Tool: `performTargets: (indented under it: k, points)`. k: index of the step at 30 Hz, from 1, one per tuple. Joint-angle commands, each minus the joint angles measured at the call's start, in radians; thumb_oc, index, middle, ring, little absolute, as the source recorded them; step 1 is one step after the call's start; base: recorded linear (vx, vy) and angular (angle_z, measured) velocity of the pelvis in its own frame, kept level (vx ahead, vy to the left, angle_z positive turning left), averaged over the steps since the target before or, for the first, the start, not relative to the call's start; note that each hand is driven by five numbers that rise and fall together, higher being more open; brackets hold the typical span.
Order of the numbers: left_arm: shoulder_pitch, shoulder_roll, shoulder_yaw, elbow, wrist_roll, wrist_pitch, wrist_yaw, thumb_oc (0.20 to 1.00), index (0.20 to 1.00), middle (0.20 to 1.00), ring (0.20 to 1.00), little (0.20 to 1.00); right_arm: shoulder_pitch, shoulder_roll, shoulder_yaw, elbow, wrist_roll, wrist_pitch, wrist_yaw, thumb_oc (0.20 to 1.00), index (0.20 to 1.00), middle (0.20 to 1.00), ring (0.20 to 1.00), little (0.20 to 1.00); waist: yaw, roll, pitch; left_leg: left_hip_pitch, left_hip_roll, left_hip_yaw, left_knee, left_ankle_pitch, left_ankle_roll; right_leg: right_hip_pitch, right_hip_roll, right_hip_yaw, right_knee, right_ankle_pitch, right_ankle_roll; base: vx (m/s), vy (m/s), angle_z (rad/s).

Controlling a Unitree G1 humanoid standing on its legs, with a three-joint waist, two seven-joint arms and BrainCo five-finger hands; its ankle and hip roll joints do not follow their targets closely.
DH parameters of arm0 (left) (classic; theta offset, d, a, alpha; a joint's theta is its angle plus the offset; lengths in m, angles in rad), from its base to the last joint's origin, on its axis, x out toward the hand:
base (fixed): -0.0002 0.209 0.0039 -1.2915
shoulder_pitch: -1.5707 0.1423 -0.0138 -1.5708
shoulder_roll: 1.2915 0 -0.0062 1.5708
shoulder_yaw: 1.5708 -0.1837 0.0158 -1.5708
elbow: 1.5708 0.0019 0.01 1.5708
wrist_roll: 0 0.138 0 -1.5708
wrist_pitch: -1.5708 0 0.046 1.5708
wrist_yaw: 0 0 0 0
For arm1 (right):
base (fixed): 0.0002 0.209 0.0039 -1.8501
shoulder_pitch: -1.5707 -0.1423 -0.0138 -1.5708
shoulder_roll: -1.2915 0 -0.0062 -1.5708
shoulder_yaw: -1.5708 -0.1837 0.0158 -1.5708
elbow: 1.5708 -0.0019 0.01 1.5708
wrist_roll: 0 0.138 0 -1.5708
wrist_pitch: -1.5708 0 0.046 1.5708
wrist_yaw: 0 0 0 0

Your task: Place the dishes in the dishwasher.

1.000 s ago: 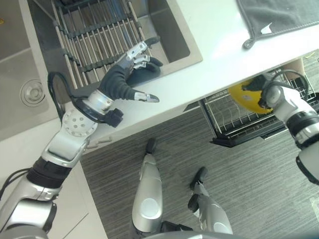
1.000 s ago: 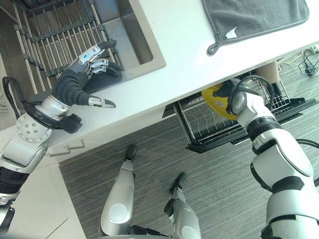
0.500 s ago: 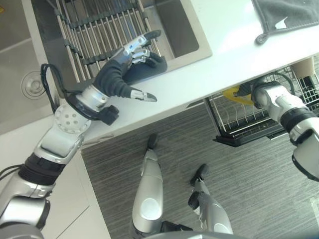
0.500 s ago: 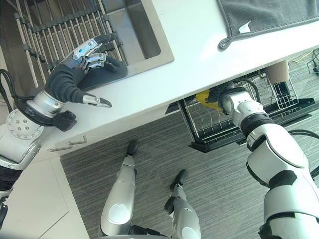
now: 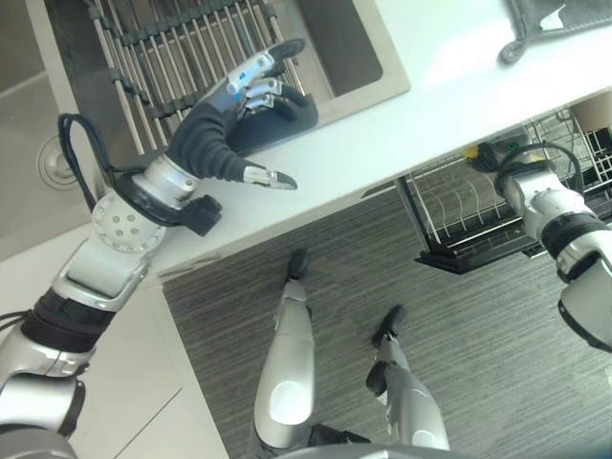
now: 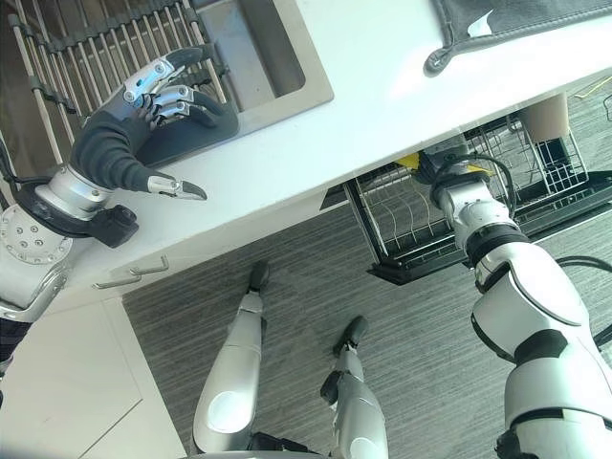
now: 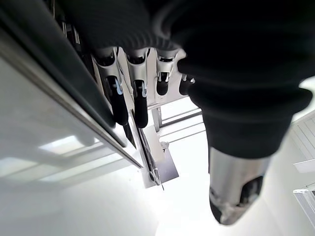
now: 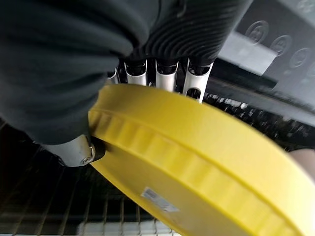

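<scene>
My right hand (image 8: 74,148) is shut on a yellow plate (image 8: 197,162), thumb on one face and fingers on the other. It holds the plate over the wires of the pulled-out dishwasher rack (image 5: 449,218), under the counter's edge. From the head, a sliver of the yellow plate (image 6: 409,161) shows beside that hand (image 6: 442,169). My left hand (image 5: 215,134) hovers at the sink's near rim with relaxed fingers and the thumb apart, holding nothing. A dark rounded thing (image 5: 292,113) lies under its fingertips; I cannot tell what it is.
A roll-up drying rack (image 5: 172,48) spans the sink (image 5: 349,57). A grey cloth (image 6: 516,24) lies on the white counter (image 5: 430,86) at the far right. A beige cup (image 6: 547,117) stands in the dishwasher rack's far end. Grey floor lies below.
My right hand has turned the yellow plate on edge and lowered it a little, so most of it is now hidden from above. The camera has shifted; the left hand stays at the sink rim.
</scene>
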Motion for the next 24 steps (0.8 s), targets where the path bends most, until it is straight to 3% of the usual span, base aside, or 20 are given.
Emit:
performTargets:
  k: [1, 8, 16, 24]
  points:
    - [0.005, 0.009, -0.103, 0.053, -0.007, -0.030, 0.033, 1.000, 1.000, 1.000, 1.000, 1.000, -0.190, -0.044, -0.086, -0.016, -0.047, 0.184, -0.335, 0.200, 0.200, 0.200, 0.200, 0.200, 0.019, -0.023, -0.015, -0.078, -0.039, -0.031, 0.037, -0.003, 0.007, 0.254, -0.047, 0.004, 0.015, -0.167, 0.088, -0.10, 0.048, -0.01]
    - [-0.052, 0.009, -0.157, 0.072, -0.015, -0.044, 0.096, 1.000, 1.000, 1.000, 1.000, 1.000, -0.253, -0.029, -0.035, -0.005, -0.090, 0.125, -0.397, 0.200, 0.200, 0.200, 0.200, 0.200, 0.000, 0.002, -0.010, -0.135, -0.052, -0.026, 0.104, -0.025, 0.017, 0.188, -0.064, 0.018, 0.059, -0.180, 0.077, -0.09, 0.068, 0.01]
    - [-0.100, 0.014, -0.195, 0.097, -0.015, -0.062, 0.108, 1.000, 1.000, 1.000, 1.000, 1.000, -0.278, 0.041, 0.002, -0.006, -0.084, 0.093, -0.432, 0.200, 0.200, 0.200, 0.200, 0.200, 0.011, 0.002, -0.001, -0.168, -0.067, -0.041, 0.129, -0.033, 0.024, 0.133, -0.063, 0.018, 0.095, -0.186, 0.069, -0.04, -0.008, 0.00]
    - [-0.124, 0.000, -0.214, 0.102, -0.001, -0.072, 0.113, 1.000, 1.000, 1.000, 1.000, 1.000, -0.274, 0.110, 0.020, -0.012, -0.113, -0.016, -0.363, 0.200, 0.200, 0.200, 0.200, 0.200, 0.020, 0.020, 0.012, -0.175, -0.083, -0.044, 0.124, -0.028, 0.029, 0.101, -0.071, 0.009, 0.115, -0.185, 0.068, 0.00, -0.001, 0.00]
